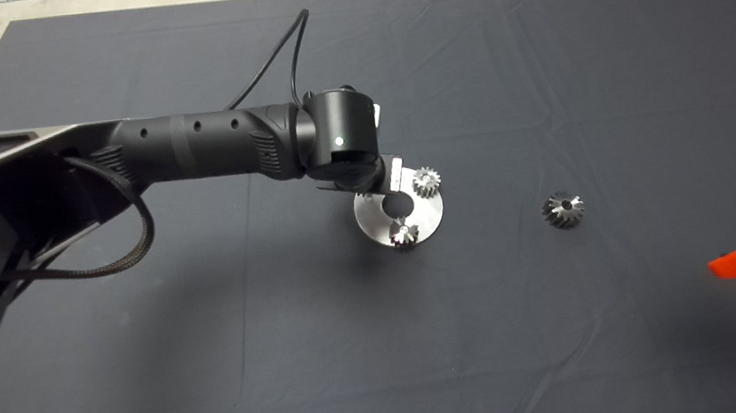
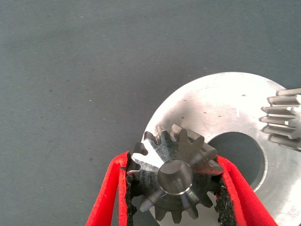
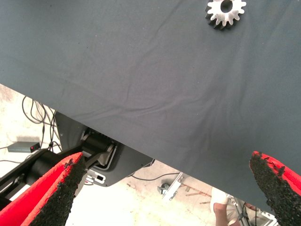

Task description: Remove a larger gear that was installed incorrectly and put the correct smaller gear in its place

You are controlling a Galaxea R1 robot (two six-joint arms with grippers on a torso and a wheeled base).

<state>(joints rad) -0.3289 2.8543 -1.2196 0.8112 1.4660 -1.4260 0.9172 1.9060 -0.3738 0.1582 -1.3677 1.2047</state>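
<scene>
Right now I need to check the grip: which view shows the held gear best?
The left wrist view: the gear is in its lower middle, clamped between the left gripper fingers over the disc. In the head view the arm hides it; the right wrist view misses it.

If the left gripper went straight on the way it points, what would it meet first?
The left gripper is already shut on a gear, so the gear would press onto the round metal plate directly beneath it. The gap there is unclear.
</scene>
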